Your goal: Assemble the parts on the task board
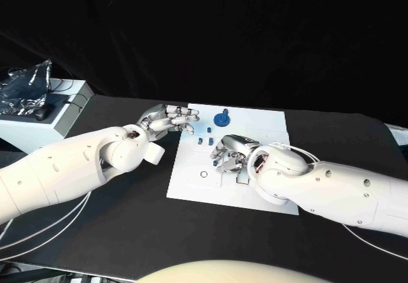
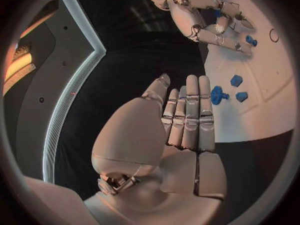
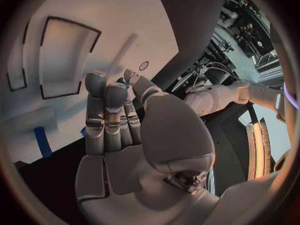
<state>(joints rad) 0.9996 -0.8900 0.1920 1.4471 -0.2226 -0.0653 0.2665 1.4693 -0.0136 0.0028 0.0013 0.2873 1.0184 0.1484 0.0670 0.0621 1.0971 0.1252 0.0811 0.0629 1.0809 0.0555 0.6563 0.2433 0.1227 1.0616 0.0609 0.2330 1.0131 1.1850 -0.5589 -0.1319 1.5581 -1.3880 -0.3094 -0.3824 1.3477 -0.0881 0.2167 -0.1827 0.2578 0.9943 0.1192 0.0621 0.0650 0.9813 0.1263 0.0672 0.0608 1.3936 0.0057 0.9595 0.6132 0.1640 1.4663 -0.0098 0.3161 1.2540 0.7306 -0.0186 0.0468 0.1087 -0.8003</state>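
The white task board [image 1: 255, 127] lies in the middle of the black surface [image 1: 127, 224], with bare dark surface open to its left, right and near side. The left hand [image 1: 168, 122] sits at the board's far left edge, its fingers [image 2: 187, 110] straight and close together, holding nothing; in its wrist view they point toward the board's edge.

The right hand [image 1: 229, 154] hovers over the board's middle, fingers [image 3: 106, 110] curled down above the board. A bit of blue [image 3: 122, 81] shows at the fingertips, but it is not pinched.

On the board the head view shows one round blue gear-like part [image 1: 221, 119] near the far edge and three small blue parts [image 1: 204, 135] between the two hands, with one more blue bit [image 1: 219, 157] beside the right hand's fingers. One small ring outline [image 1: 203, 174] and one square outline [image 1: 242, 178] are printed on the board's near half, which lies open. At the surface's far left stands a white box [image 1: 42, 121] with a crumpled clear bag [image 1: 25, 85] on it.
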